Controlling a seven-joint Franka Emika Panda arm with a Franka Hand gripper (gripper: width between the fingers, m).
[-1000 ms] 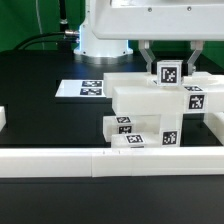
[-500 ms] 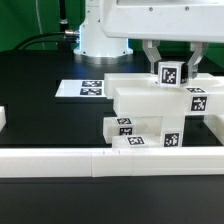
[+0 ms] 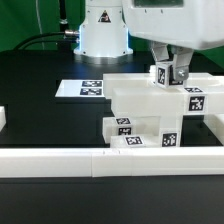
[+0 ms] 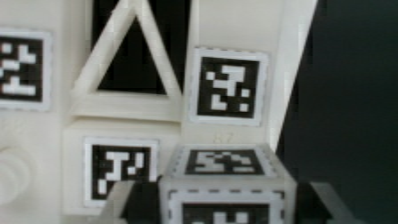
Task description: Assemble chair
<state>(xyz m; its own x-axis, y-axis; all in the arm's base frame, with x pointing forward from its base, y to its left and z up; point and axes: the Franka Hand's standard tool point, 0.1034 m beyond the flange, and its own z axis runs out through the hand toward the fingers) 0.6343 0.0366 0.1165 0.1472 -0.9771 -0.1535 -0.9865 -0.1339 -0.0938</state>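
wrist turned since earlier frame — claw (image 3: 168,76) clamped on upright post (image 3: 160,77), upper right; chair body (image 3: 140,100) just beneath.

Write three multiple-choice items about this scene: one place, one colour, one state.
1. Where is the marker board? A. flat on the table, at the exterior view's left of the chair; B. on the chair; C. in the air.
2. The table's colour? A. white; B. black; C. green.
3. The fingers are: A. wide open, empty; B. away from the chair; C. closed on the short post.
Answers: A, it lies flat beside the chair; B, the bare surface is black; C, they clamp the tagged post.
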